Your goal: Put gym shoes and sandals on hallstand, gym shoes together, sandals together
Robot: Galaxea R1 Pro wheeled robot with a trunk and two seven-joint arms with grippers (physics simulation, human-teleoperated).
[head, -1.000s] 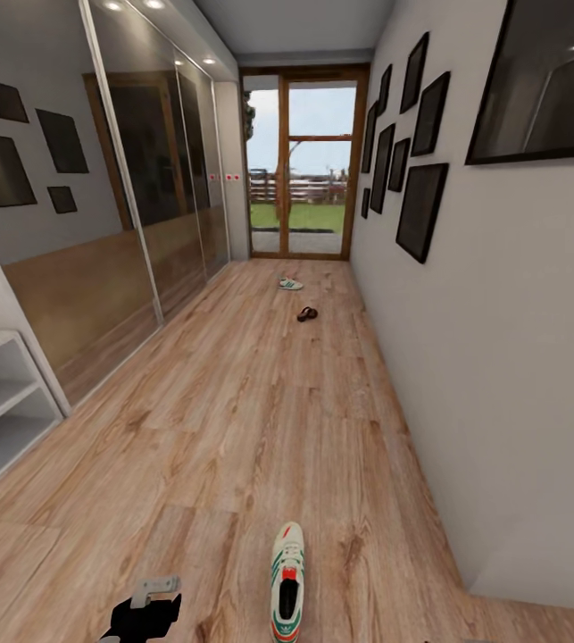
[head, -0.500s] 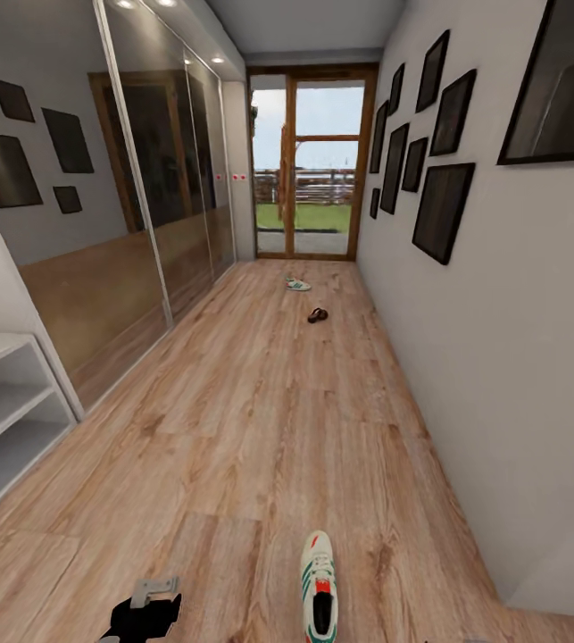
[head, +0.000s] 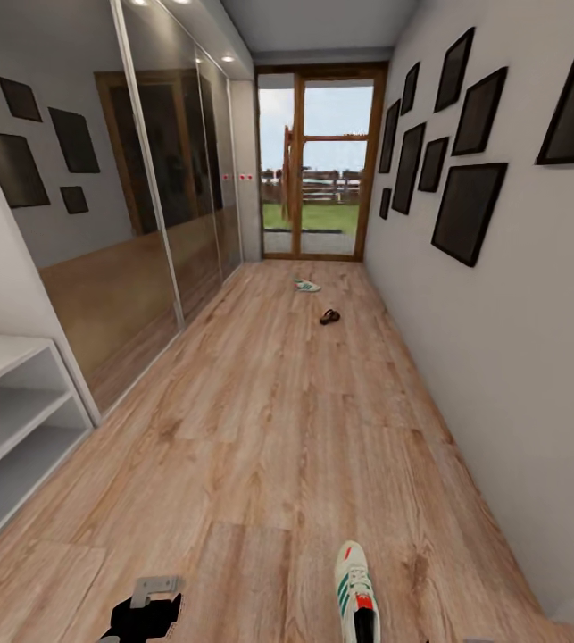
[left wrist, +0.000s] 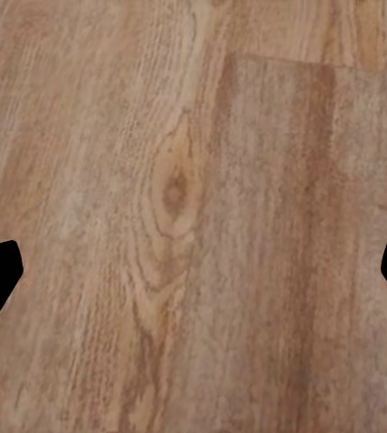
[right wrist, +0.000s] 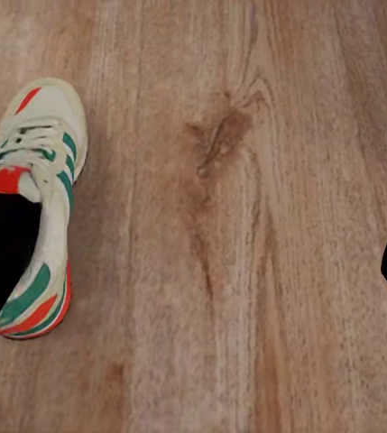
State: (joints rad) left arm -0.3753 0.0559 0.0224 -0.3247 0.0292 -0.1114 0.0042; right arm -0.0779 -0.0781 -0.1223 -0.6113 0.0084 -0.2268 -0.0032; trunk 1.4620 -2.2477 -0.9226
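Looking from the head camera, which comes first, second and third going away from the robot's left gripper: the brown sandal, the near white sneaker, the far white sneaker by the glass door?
1. Near white sneaker with green stripes, on the floor just right of the left gripper.
2. Dark brown sandal, far down the corridor.
3. Far white sneaker, beyond the sandal, nearest the glass door.

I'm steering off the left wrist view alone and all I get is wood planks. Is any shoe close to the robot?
Observer: Yes, one gym shoe lies on the corridor floor just ahead, right of centre in the head view.
Operator: Where are the others?
Observer: A second gym shoe and one sandal lie far down the corridor, near the glass door.
Operator: And the rack?
Observer: The hallstand stands along the corridor's left side.
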